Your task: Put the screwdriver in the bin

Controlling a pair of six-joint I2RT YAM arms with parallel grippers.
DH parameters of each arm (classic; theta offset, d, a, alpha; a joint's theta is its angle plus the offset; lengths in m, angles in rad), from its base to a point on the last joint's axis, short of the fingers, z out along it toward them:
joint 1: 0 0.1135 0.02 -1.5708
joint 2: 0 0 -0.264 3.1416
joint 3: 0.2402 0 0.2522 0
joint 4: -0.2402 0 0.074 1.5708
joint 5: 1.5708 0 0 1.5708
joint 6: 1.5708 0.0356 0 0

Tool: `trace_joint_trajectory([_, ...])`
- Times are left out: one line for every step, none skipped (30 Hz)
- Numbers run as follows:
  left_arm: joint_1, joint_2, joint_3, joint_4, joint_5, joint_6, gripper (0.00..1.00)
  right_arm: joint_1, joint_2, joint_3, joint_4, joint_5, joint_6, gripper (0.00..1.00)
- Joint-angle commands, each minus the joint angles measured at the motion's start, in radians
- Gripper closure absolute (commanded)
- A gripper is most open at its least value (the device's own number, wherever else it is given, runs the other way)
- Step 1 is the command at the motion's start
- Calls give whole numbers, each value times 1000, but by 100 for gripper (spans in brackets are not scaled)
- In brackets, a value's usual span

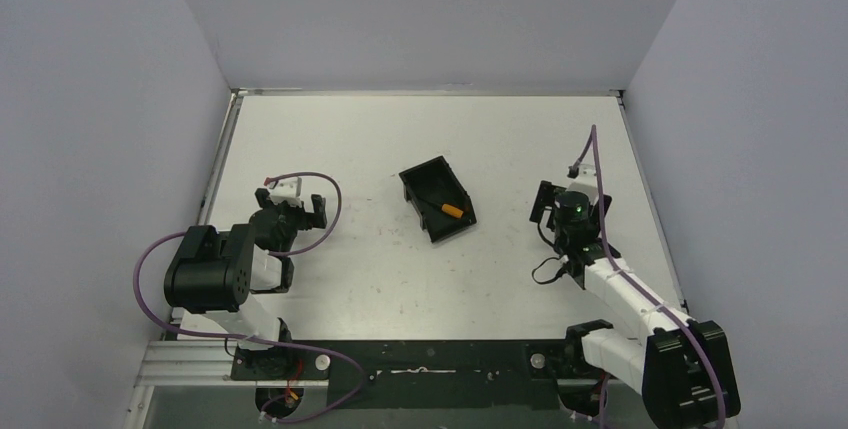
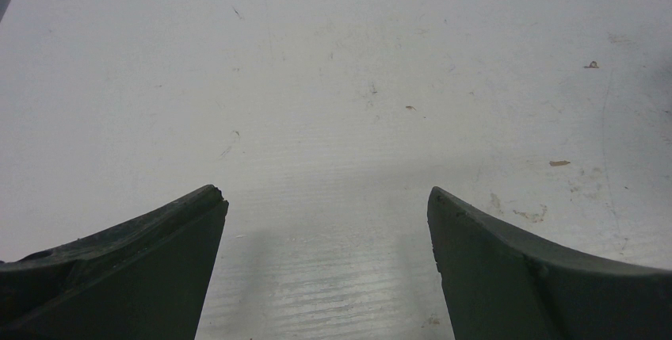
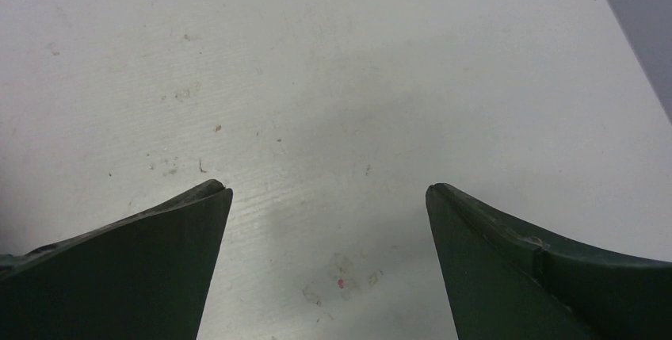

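I can read no text, label, brand, number or sign anywhere: none on my arms, and none on the bare white stretches my wrist cameras look down on.

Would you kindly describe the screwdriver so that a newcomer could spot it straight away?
Start at the white table; near its middle sits a small black bin. Inside it, toward the near right corner, lies the screwdriver, the only orange thing on the table.
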Motion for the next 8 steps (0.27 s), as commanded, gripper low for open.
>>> trace_joint_trajectory([-5, -15, 14, 30, -2, 3, 3, -6, -16, -61, 222, 39, 15, 0])
trace_joint_trajectory([-5, -16, 14, 31, -2, 2, 3, -7, -16, -64, 220, 36, 14, 0])
trace_joint_trajectory([-5, -15, 14, 31, -2, 2, 3, -7, -17, -65, 225, 34, 11, 0])
trace_joint_trajectory([-5, -14, 14, 30, -3, 2, 3, -7, -18, -68, 231, 34, 9, 0])
trace_joint_trajectory([-5, -13, 14, 31, -3, 2, 3, -7, -20, -71, 239, 32, 7, 0])
trace_joint_trajectory([-5, -14, 14, 30, -2, 3, 3, -7, -22, -75, 245, 31, 5, 0])
trace_joint_trajectory([-5, -16, 14, 32, -1, 3, 3, -7, -26, -79, 251, 28, 4, 0])
trace_joint_trajectory([-5, -16, 15, 32, -2, 3, 3, -8, -28, -81, 253, 27, 3, 0])
